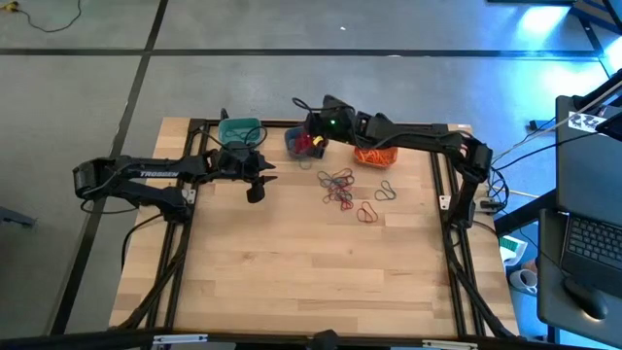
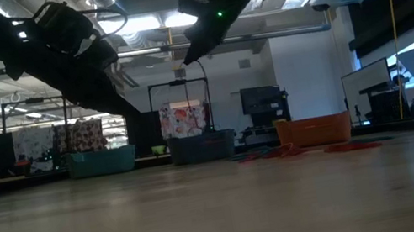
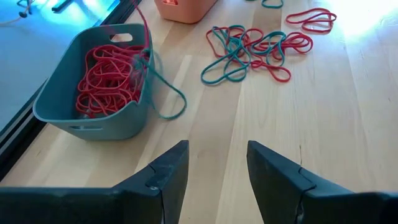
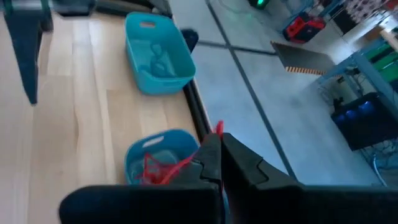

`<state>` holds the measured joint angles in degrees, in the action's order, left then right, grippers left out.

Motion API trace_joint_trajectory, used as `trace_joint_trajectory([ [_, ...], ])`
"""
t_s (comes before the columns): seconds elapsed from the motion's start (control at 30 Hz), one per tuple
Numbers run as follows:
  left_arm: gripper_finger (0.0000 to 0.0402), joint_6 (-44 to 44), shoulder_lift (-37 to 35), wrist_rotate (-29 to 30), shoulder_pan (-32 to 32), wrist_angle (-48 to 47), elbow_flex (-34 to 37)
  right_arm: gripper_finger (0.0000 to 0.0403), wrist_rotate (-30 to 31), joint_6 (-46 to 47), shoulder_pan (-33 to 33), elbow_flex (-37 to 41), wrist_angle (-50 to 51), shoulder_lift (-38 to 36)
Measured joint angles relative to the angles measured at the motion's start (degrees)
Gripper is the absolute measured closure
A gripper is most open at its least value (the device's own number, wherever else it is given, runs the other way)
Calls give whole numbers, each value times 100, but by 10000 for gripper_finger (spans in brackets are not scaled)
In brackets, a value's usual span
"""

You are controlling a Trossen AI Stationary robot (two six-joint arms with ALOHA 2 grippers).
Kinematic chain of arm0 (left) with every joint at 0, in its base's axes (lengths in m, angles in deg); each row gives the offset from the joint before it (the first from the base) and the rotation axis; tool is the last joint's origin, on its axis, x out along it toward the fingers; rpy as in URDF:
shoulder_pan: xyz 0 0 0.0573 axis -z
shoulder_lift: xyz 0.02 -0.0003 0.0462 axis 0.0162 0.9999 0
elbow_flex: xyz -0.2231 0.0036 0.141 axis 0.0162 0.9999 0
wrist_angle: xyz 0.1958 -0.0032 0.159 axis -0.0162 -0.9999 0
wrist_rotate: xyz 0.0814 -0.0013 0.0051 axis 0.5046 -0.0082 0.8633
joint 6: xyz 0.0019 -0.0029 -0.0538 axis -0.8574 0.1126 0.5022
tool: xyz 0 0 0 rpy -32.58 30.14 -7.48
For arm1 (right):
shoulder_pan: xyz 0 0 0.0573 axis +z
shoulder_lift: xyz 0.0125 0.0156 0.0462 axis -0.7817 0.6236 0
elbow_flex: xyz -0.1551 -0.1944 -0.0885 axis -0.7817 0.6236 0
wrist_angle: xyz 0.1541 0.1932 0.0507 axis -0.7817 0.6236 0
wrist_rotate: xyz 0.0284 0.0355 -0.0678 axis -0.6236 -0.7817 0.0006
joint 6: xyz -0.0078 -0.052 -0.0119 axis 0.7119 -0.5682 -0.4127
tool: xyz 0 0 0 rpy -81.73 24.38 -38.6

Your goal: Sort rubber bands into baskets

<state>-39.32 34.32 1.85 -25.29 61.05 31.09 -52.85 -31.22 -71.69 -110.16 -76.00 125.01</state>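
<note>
Three baskets stand along the table's far edge: teal, slate blue and orange. The slate blue basket holds many red rubber bands, and a teal band hangs over its rim. Loose red and teal rubber bands lie tangled in front of the baskets. My right gripper hovers above the slate blue basket, shut on a red rubber band. My left gripper stands open above bare wood, near the teal basket, holding nothing. My right gripper pinches a red rubber band between its two fingertips; a small loop of it sticks out past the tips. The fingers slant downward over the slate blue basket. The band trails slack from the tips toward the red bands in the basket.
More loose bands lie to the right of the tangle. The teal basket has a few teal bands inside. The near half of the table is bare wood. A black frame rail runs along the far edge behind the baskets.
</note>
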Motion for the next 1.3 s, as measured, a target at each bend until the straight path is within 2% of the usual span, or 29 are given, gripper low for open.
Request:
trace_joint_trajectory([
  [0.1,242,0,0,0,0,0,0,395,-44,-8,61,0,-247,0],
  [0.17,242,0,0,0,0,-1,0,395,-306,-62,141,0,-328,0],
  [0.2,242,-2,0,-2,0,0,0,395,-668,-131,205,-1,-286,-3],
  [0.3,242,-43,0,0,0,0,0,395,-2239,-230,435,-2,153,-17],
  [0.37,242,-44,0,0,0,0,0,395,-2917,-305,585,-23,545,-20],
  [0.4,242,-44,0,0,0,1,0,395,-2880,-329,655,-54,657,-20],
  [0.43,242,-43,0,-1,0,5,0,395,-2458,-338,724,-75,622,-20],
  [0.57,242,-7,0,-1,0,73,0,395,728,-539,1006,-90,113,-28],
  [0.6,242,9,0,0,0,90,0,395,1167,-704,1051,-90,49,-28],
  [0.63,242,10,0,-1,0,106,0,395,1317,-862,1090,-92,31,-32],
  [0.7,242,9,0,-1,0,133,0,395,948,-929,1106,-96,198,-39],
  [0.77,242,7,0,0,0,129,0,395,-17,-925,1088,-94,622,-71],
  [0.8,242,7,0,-2,0,129,0,395,-295,-916,1050,-93,686,-74],
  [0.83,242,9,0,0,0,129,0,395,-280,-866,1029,-92,624,-74],
  [0.93,242,9,0,0,0,127,0,395,1130,-539,1016,-96,220,-42],
  [0.97,242,11,0,0,0,127,0,395,1007,-534,1003,-98,351,-42],
  [1.03,242,11,0,-1,0,127,0,395,-348,-599,941,-96,839,-42],
  [1.07,242,13,0,-1,0,127,0,396,-826,-550,903,-82,938,-42],
  [1.1,242,10,0,-1,0,127,0,398,-860,-424,918,-74,920,-37],
  [1.23,242,21,0,-2,0,129,0,398,646,-515,925,-58,668,-68],
  [1.3,242,24,0,0,0,121,0,395,801,-588,837,-33,651,-55],
])
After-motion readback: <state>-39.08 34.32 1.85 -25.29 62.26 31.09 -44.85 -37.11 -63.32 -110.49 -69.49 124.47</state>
